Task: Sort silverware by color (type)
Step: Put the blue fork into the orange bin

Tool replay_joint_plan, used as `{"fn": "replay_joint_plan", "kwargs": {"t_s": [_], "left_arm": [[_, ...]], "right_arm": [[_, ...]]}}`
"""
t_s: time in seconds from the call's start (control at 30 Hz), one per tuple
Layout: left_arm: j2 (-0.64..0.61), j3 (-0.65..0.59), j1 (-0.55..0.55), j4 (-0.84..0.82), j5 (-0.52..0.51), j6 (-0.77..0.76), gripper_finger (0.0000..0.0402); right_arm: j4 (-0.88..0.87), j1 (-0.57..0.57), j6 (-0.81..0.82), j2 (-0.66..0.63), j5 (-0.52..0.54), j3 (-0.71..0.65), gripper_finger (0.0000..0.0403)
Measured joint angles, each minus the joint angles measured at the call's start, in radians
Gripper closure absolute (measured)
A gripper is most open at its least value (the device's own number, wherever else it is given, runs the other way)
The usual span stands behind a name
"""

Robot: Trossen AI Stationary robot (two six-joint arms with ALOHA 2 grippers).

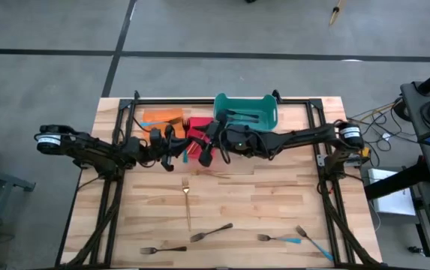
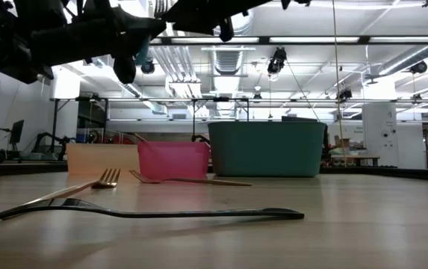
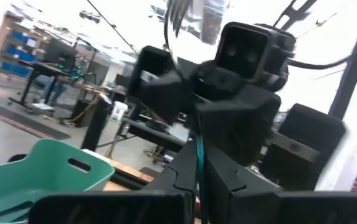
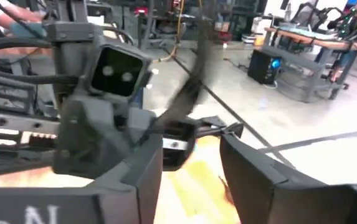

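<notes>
My left gripper point(image 1: 174, 147) hovers in front of the red bin point(image 1: 197, 127) and is shut on a blue-handled fork point(image 3: 198, 155). My right gripper point(image 1: 205, 152) faces it closely and is open point(image 4: 192, 158). The held fork shows blurred point(image 4: 194, 81) just ahead of the right fingers. On the table lie a gold fork point(image 1: 187, 196), two dark grey forks point(image 1: 211, 232) point(image 1: 162, 249) and two blue-handled forks point(image 1: 281, 238) point(image 1: 314, 241). In the low view another gold fork point(image 2: 187, 180) lies flat before the red bin point(image 2: 172, 161). My left gripper pinches the fork's blue handle point(image 3: 199, 163) between its two fingers. The fork stands crosswise between them, and its tines point(image 3: 177, 14) point up. The fork is lifted clear of the table.
The orange bin point(image 1: 162, 117), the red bin and the teal bin point(image 1: 246, 111) stand in a row at the table's far edge. Something blue point(image 1: 148, 124) lies in the orange bin. Dark frame rails point(image 1: 327, 187) run along the table's sides.
</notes>
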Motion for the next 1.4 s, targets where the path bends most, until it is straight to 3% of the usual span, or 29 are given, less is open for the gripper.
{"fn": "replay_joint_plan", "kwargs": {"t_s": [0.23,0.43,0.57,0.73,1.23,1.4], "left_arm": [[0.002,0.000,0.000,-0.008,0.014,0.027,0.0401],[-0.002,0.000,0.001,-0.010,0.033,0.020,0.0401],[-0.003,0.000,-0.001,-0.029,0.084,0.040,0.0401],[-0.004,0.000,0.001,-0.051,0.156,0.066,0.0401],[0.000,0.000,0.014,-0.105,0.112,0.101,0.0401],[0.001,0.000,0.011,-0.106,0.113,0.094,0.0401]], "right_arm": [[0.039,-0.015,-0.008,-0.011,-0.077,-0.001,0.0230],[-0.079,-0.023,0.021,-0.009,-0.091,-0.002,0.0230],[-0.099,-0.024,0.023,-0.009,-0.227,-0.002,0.0230],[-0.077,-0.028,0.026,-0.006,-0.274,-0.003,0.0230],[-0.033,-0.023,0.022,-0.014,-0.431,0.012,0.0235],[-0.038,-0.018,0.047,-0.013,-0.427,0.013,0.0239]]}}
